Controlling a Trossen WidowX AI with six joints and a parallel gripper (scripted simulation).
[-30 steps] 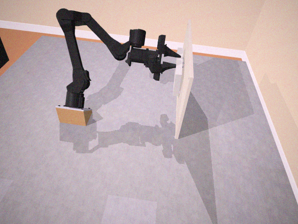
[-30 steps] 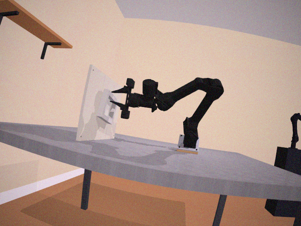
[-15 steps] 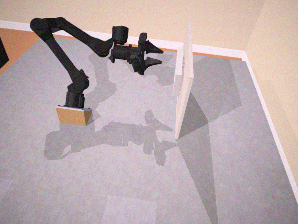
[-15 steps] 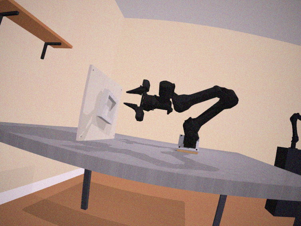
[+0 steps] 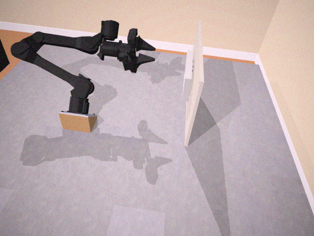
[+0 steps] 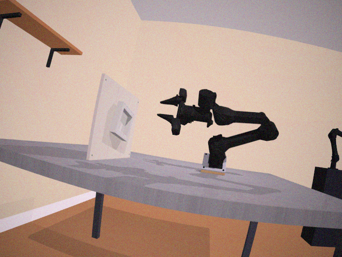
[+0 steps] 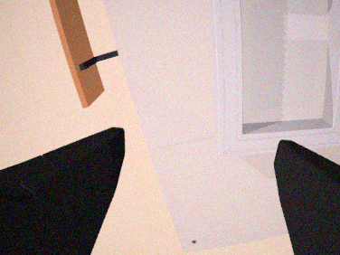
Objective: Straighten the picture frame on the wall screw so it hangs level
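Observation:
The pale picture frame (image 5: 188, 66) (image 6: 119, 119) (image 7: 229, 90) hangs on the front of the upright white board (image 5: 195, 101) (image 6: 96, 132) (image 7: 172, 108). Against the board's edges it looks tilted, its right side lower than its left as seen from the front; by how much I cannot tell. Its notched strip and the screw are hidden behind it. My gripper (image 5: 155, 54) (image 6: 159, 108) (image 7: 202, 146) is open and empty, back from the frame with a gap between. In the wrist view the fingertips appear on either side of the frame's lower left corner, touching nothing.
The board stands on the grey table (image 5: 142, 193) (image 6: 171, 190). A wooden wall shelf (image 6: 41, 28) (image 7: 77, 54) on dark brackets is at the upper left. Another dark arm (image 6: 334, 146) stands on a black block at the far right of the exterior view.

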